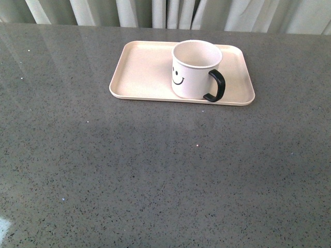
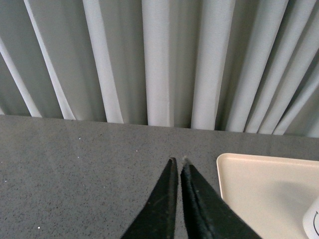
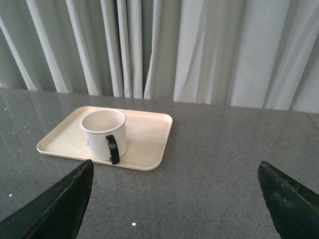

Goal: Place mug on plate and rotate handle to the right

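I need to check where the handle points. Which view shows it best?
The front view: the handle shows in full profile on the mug's right. The right wrist view shows it nearly edge-on. The left wrist view catches only a sliver of mug, no handle.

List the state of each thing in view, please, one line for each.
mug: upright, empty, standing on the right half of the plate.
handle: pointing right, slightly toward the robot.
plate: flat on the table, holding only the mug.
left tool: shut, holding nothing.
right tool: open wide, holding nothing.
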Controlling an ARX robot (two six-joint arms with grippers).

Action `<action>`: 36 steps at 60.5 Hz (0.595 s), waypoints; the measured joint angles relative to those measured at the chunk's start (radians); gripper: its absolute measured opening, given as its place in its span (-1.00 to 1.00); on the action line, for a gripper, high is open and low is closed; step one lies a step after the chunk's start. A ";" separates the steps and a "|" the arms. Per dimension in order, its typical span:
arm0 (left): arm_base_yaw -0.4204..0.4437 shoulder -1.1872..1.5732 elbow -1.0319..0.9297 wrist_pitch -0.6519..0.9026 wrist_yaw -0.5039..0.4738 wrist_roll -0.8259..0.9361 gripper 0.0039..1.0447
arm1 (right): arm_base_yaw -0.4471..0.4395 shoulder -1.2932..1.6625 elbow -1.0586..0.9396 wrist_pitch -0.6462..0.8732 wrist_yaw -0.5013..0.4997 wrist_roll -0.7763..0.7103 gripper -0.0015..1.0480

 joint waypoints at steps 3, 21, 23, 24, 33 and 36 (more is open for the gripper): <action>0.018 -0.047 -0.053 0.008 0.022 0.002 -0.98 | 0.000 0.000 0.000 0.000 0.000 0.000 0.82; 0.098 -0.261 -0.246 -0.014 0.099 0.002 -0.98 | 0.000 0.000 0.000 0.000 0.000 0.000 0.82; 0.102 -0.280 -0.258 -0.022 0.103 0.002 -0.98 | 0.000 0.000 0.000 0.000 0.000 0.000 0.82; 0.106 -0.292 -0.266 -0.027 0.106 0.002 -0.98 | 0.000 0.000 0.000 0.000 0.000 0.000 0.82; 0.137 -0.384 -0.313 -0.073 0.141 0.002 -0.98 | 0.000 0.000 0.000 0.000 0.000 0.000 0.82; 0.174 -0.418 -0.327 -0.094 0.191 0.004 -0.98 | 0.000 0.000 0.000 0.000 0.000 0.000 0.82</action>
